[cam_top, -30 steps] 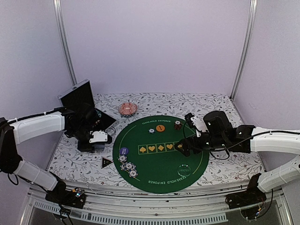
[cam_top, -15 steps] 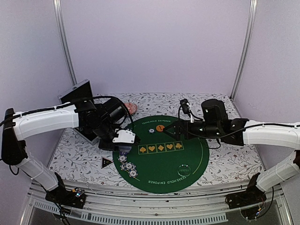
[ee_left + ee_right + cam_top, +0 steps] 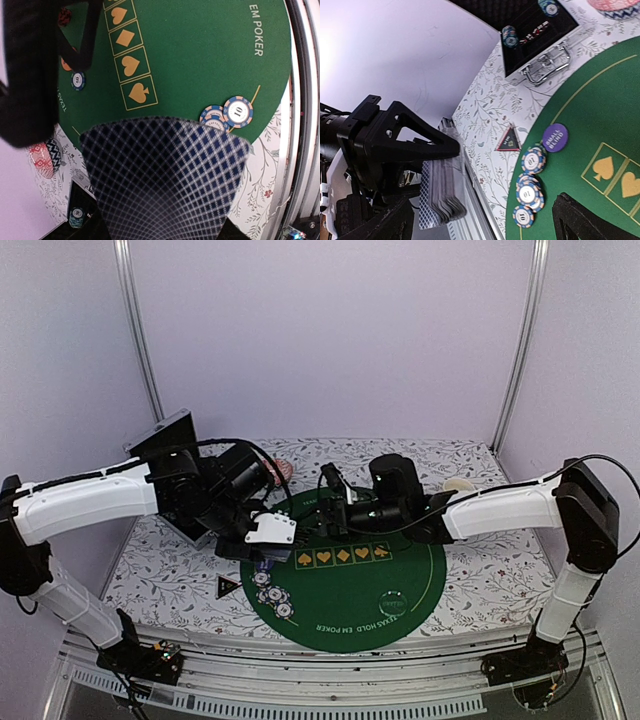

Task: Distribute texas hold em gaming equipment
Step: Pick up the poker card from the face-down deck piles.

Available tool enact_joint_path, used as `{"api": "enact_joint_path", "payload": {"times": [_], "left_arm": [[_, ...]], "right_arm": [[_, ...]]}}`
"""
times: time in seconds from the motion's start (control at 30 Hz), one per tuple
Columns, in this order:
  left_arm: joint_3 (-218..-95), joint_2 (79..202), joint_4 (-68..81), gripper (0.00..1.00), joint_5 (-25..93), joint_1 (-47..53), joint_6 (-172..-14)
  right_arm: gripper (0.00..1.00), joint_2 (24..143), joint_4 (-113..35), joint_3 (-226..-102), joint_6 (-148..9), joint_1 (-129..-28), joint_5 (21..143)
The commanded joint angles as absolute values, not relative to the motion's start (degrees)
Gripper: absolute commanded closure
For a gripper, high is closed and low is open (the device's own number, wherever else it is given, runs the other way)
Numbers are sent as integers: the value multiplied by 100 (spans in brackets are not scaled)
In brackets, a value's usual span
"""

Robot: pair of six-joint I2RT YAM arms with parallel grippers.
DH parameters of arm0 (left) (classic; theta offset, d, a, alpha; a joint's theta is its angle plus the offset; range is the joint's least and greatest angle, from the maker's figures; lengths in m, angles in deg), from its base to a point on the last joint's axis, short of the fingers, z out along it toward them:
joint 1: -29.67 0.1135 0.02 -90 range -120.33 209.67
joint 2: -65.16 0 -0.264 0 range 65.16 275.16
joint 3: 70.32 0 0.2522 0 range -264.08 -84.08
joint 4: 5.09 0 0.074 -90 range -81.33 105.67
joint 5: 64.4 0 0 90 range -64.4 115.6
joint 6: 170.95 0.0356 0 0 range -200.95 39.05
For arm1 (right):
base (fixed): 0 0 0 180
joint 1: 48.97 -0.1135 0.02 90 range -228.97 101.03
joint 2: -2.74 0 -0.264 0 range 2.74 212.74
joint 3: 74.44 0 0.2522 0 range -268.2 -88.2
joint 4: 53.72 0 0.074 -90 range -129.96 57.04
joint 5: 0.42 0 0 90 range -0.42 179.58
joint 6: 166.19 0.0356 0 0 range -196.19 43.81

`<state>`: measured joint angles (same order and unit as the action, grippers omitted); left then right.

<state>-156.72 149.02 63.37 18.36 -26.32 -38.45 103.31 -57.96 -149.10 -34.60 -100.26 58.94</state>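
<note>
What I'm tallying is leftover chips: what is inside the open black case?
Inside the case sit one blue-edged chip stack, a second chip at the frame's top, and small red pieces too small to identify. The case's far part is cut off by the frame.

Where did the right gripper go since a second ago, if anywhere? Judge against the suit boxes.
Yes. The right gripper moved left and away, from the suit boxes' right end to behind their left half.

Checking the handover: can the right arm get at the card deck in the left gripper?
Probably yes. The right gripper is open near it, and the card deck hangs exposed below the left gripper, with nothing between them.
</note>
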Motion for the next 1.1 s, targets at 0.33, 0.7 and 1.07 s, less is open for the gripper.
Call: {"api": "enact_joint_path", "payload": {"times": [0.33,0.7,1.07], "left_arm": [[-15446,14497,5962,48,1640,-2725,-3950],[-15621,14585,5899,48,1716,-2735,-4046],[-15619,14624,5901,48,1617,-2731,-4052]], "right_arm": [[0,10807,-6339,-15317,-3310,-10286,5477],[4,11369,-6212,-15701,-3195,-10369,5595],[11,10838,-5290,-15385,-3517,-10350,6482]]}}
